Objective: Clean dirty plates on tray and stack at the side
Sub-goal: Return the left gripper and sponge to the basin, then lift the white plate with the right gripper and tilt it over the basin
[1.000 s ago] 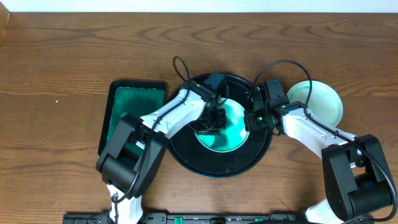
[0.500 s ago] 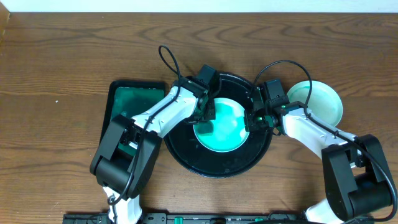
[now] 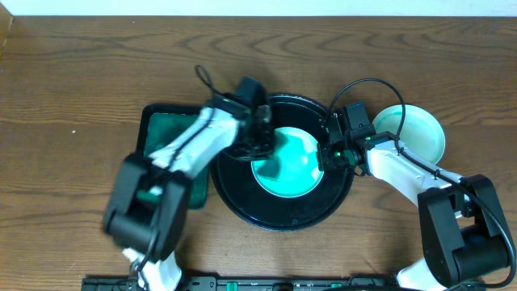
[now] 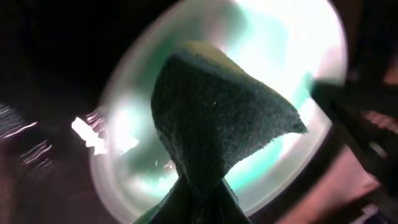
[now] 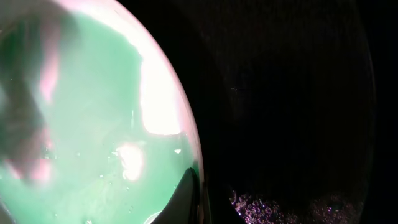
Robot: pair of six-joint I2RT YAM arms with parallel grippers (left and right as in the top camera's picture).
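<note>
From overhead we have the tray (image 3: 283, 220), round, glossy and black, mid-frame on the worktop (image 3: 81, 73). Inside it lies the wet plate (image 3: 291, 166), round, its face flooded bright teal. The left fingers (image 3: 262, 139) are over the plate's upper-left edge, with that arm smeared by blur. The right fingers (image 3: 325, 153) sit at the plate's right-hand rim. Off the tray, toward the right of the frame, we spot a second plate (image 3: 412, 133), pale mint and far cleaner, lying on the wood near the tray. Left of the tray lies a dark green rectangular tray (image 3: 174, 133). Our count is two plates in sight, one black tray and one green tray.

On to the left wrist view. A dark green scouring pad (image 4: 217, 124) fills the centre, pinched to a narrow neck at the bottom edge, so the left fingers are clenched on it. Behind it the wet plate (image 4: 267, 43) glares white and mint. We cannot tell whether the pad touches it.

Now the right wrist view. The wet plate (image 5: 81, 124) fills the left half, green and beaded with droplets, against the tray's black floor (image 5: 280, 93). One dark fingertip (image 5: 189, 196) lies on the rim at the bottom edge, and the right fingers are clamped on that rim.
</note>
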